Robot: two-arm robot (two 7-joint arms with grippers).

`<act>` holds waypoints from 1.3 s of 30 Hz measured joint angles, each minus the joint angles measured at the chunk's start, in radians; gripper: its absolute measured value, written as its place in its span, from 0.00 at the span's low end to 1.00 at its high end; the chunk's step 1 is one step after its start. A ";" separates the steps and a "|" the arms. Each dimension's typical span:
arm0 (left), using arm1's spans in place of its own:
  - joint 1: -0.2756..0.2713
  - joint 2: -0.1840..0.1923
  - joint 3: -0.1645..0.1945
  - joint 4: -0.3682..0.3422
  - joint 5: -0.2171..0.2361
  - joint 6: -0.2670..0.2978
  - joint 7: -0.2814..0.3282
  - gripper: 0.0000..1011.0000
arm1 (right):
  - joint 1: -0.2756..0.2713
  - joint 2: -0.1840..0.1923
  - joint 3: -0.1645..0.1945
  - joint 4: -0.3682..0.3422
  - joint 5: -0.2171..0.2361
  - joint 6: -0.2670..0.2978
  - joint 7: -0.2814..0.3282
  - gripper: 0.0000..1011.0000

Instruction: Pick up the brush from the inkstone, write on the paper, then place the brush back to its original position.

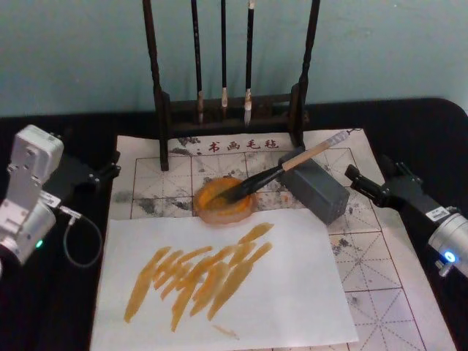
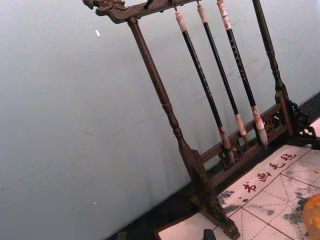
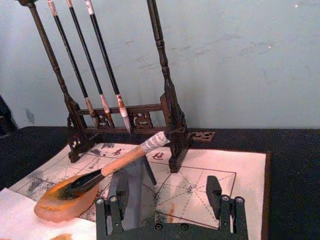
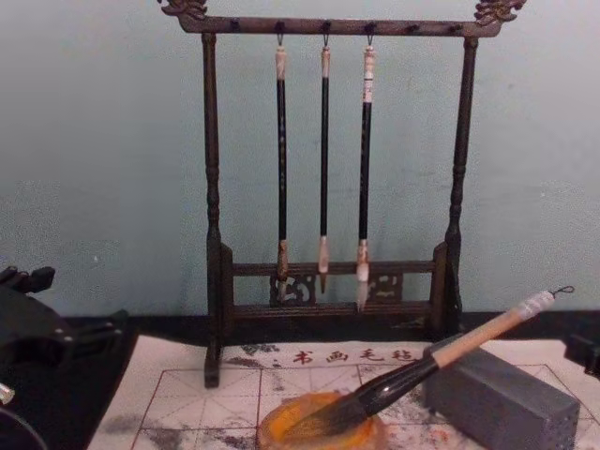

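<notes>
our right gripper (image 1: 356,178) sits open just right of the brush (image 1: 281,172), which rests bristles in the inkstone (image 1: 223,201), shaft slanting far-right over the grey block (image 1: 316,187), so right's nearer.

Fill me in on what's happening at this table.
Nothing is being held right now. The brush lies with its bristles in the orange inkstone dish and its shaft propped on a grey block. The white sheet in front already carries orange strokes, so the writing looks done. The right claw sits open, just short of the block; the left claw is off at the left side of the gridded paper.
</notes>
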 joint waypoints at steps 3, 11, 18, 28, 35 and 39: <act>0.000 0.000 0.000 0.000 0.000 0.000 0.000 0.99 | 0.000 0.000 0.000 0.000 0.000 0.000 0.000 0.99; 0.000 0.000 0.000 0.000 0.000 0.000 0.000 0.99 | 0.000 0.000 0.000 0.000 0.001 0.000 0.000 0.99; 0.000 0.000 0.000 0.000 0.000 0.000 0.000 0.99 | 0.000 0.000 0.000 0.000 0.001 0.000 0.000 0.99; 0.000 0.000 0.000 0.000 0.000 0.000 0.000 0.99 | 0.000 0.000 0.000 0.000 0.001 0.000 0.000 0.99; 0.000 0.000 0.000 0.000 0.000 0.000 0.000 0.99 | 0.000 0.000 0.000 0.000 0.001 0.000 0.000 0.99; 0.000 0.000 0.000 0.000 0.000 0.000 0.000 0.99 | 0.000 0.000 0.000 0.000 0.001 0.000 0.000 0.99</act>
